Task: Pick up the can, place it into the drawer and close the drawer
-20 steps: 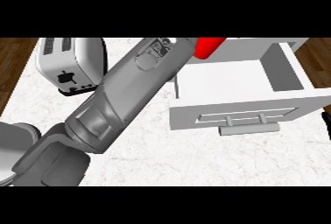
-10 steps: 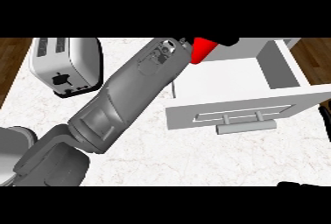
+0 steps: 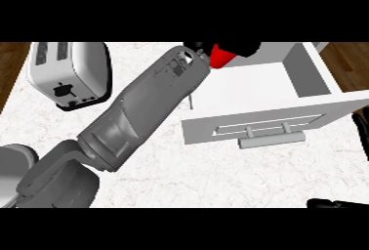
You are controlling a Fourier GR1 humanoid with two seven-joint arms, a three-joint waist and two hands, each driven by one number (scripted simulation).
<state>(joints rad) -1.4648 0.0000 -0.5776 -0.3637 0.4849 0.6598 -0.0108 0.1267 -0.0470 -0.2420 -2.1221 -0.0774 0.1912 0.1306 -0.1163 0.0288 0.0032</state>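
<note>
Since half a second ago the left forearm (image 3: pixel 137 117) has barely moved relative to the drawer (image 3: pixel 252 88), and the can (image 3: pixel 222 56) it carries still hangs over the drawer's far part. The left hand (image 3: pixel 241 47) shows only as dark fingers curled round the red can at the top edge of the view, so it is holding the can. A sliver of dark shape at the lower right corner, nearer than the drawer's front, is probably the right hand (image 3: pixel 335 203); whether its fingers are open or curled I cannot tell.

By my reading the carry step is nearly over and the placing step is beginning. The next move calls for bringing the can down inside the drawer's white walls, clear of the far rim, before the fingers let go; closing comes after, by pushing on the front panel with its handle (image 3: pixel 270 139).

A toaster (image 3: pixel 69 73) stands on the tabletop (image 3: pixel 216 176) well to the left of the drawer, out of the way. Nothing shows between the can and the drawer's floor.
</note>
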